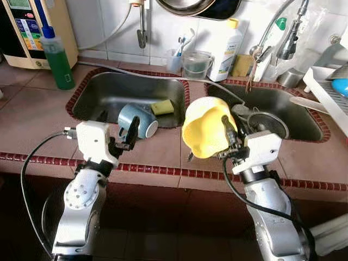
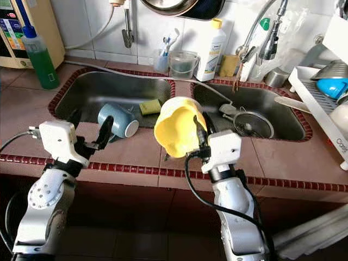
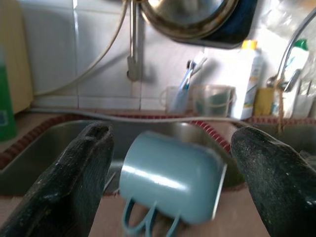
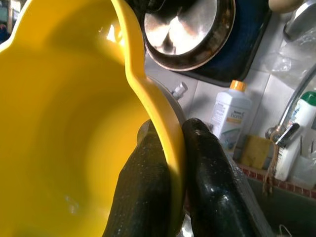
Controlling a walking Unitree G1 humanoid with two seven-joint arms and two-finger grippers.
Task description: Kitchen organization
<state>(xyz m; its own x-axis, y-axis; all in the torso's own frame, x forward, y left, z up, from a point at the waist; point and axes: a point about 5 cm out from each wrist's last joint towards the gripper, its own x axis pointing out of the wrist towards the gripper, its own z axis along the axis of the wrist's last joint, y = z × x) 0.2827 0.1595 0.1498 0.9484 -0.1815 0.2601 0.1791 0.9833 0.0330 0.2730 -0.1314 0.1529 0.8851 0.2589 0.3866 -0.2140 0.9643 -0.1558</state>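
The left gripper (image 1: pixel 129 132) stands wide open around the blue ceramic mug (image 1: pixel 137 120) lying on its side at the steel sink's (image 1: pixel 103 89) edge — a clumsy close could roll it in. The right gripper (image 1: pixel 227 136) pinches the wavy yellow plastic bowl (image 1: pixel 204 126) by its rim above the counter — a thin hold that might slip.

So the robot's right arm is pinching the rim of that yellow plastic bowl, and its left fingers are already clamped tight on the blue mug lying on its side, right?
Not quite. The right gripper does pinch the rim of the yellow plastic bowl. But the left gripper is open: the left wrist view shows its fingers spread either side of the blue mug, which lies on its side, not clamped on it.
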